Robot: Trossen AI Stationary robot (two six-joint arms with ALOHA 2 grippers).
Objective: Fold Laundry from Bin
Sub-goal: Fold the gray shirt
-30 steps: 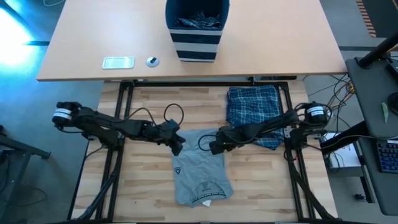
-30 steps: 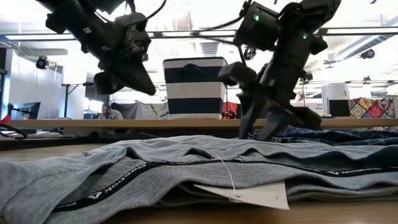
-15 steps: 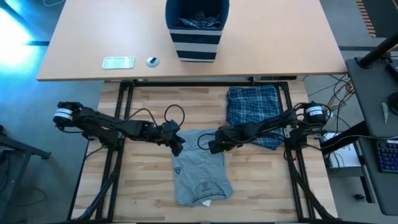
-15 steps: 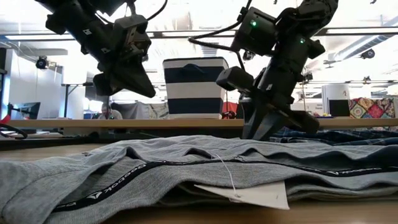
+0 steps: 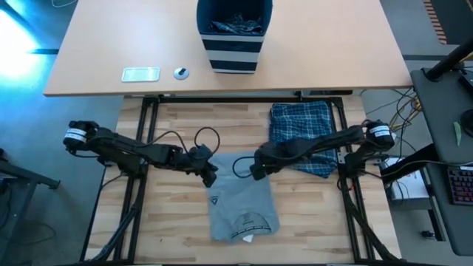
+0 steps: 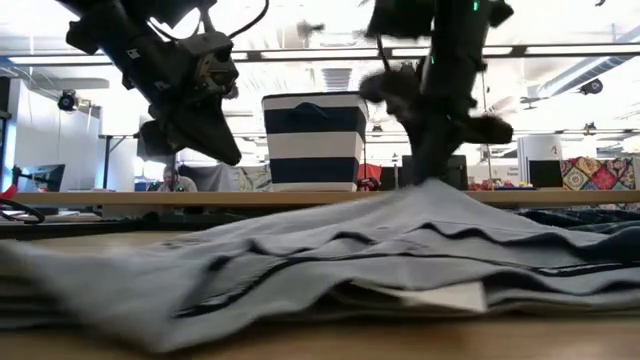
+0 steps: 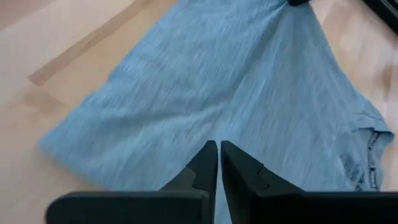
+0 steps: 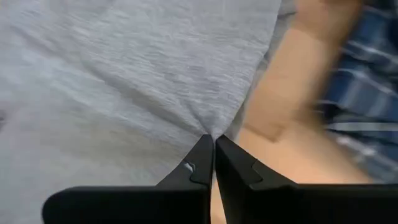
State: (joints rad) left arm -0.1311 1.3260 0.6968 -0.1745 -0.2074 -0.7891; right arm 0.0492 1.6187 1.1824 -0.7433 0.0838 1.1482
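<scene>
Grey T-shirt [image 5: 241, 201] flat on the wooden table [image 5: 170, 222], right gripper [image 5: 255, 171] pinching its upper right edge, left gripper [image 5: 211, 176] pressed together above its left corner, bin [image 5: 233, 37] on far desk.

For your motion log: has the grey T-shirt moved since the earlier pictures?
Yes. The right hand, shut on the grey T-shirt, has lifted its edge into a peak that now rises to the far desk's edge in the low view.
</scene>
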